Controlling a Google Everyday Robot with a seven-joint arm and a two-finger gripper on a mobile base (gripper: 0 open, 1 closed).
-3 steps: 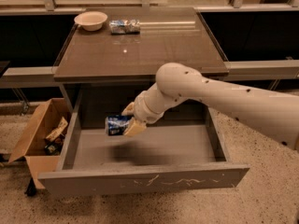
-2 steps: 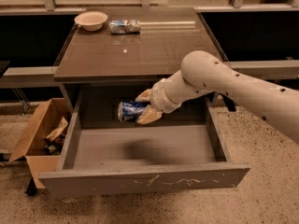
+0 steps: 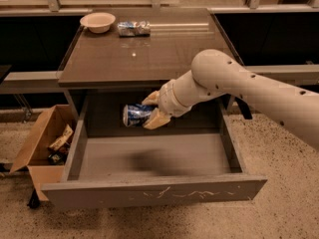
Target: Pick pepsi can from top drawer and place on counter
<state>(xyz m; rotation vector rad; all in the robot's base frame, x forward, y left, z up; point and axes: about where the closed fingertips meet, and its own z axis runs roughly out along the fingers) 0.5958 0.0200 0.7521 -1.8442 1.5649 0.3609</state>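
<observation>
The pepsi can [image 3: 135, 115], dark blue with white markings, lies on its side in my gripper [image 3: 151, 110], which is shut on it. I hold it in the air above the back of the open top drawer [image 3: 149, 190], just below the front edge of the counter [image 3: 149, 54]. My cream arm reaches in from the right. The drawer floor below shows only the arm's shadow.
A cream bowl [image 3: 97, 21] and a silvery crinkled packet [image 3: 133, 28] sit at the back left of the counter. An open brown cardboard box [image 3: 42, 141] with packets stands on the floor left of the drawer. A dark bench runs behind on both sides.
My gripper has lifted the can up and to the right, from low inside the drawer to just under the counter's front edge.
</observation>
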